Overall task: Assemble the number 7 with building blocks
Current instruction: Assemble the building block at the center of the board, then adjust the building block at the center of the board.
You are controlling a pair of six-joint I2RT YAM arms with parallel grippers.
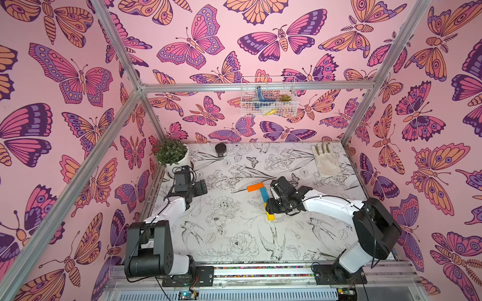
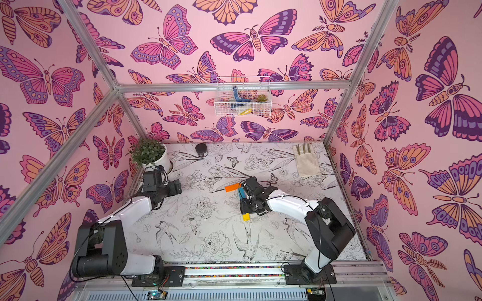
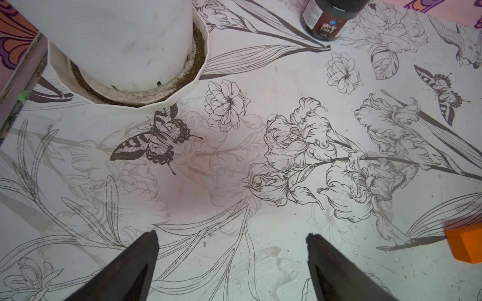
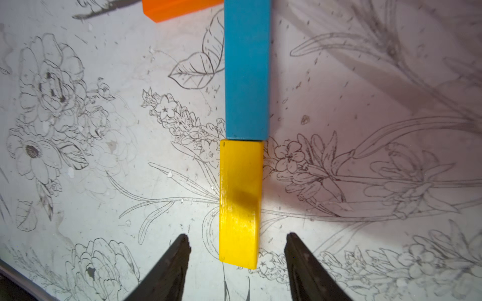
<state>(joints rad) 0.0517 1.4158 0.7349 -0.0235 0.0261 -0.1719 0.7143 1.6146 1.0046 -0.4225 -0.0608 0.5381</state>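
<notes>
Three building blocks lie flat on the floral table as the number 7. The orange bar (image 1: 255,187) is the top, and the blue bar (image 1: 264,195) and yellow bar (image 1: 270,215) run end to end as the stem. In the right wrist view the blue bar (image 4: 247,70) butts against the yellow bar (image 4: 240,203), with the orange bar (image 4: 180,9) beyond. My right gripper (image 4: 238,235) is open and straddles the yellow bar's near end, with a gap on each side. My left gripper (image 3: 232,234) is open and holds nothing, left of the orange bar (image 3: 467,245).
A potted plant (image 1: 173,153) in a white pot stands at the back left, close to my left arm. A dark jar (image 1: 220,149) sits by the back wall. A pale glove (image 1: 325,160) lies at the back right. A wire basket (image 1: 268,99) hangs on the back wall.
</notes>
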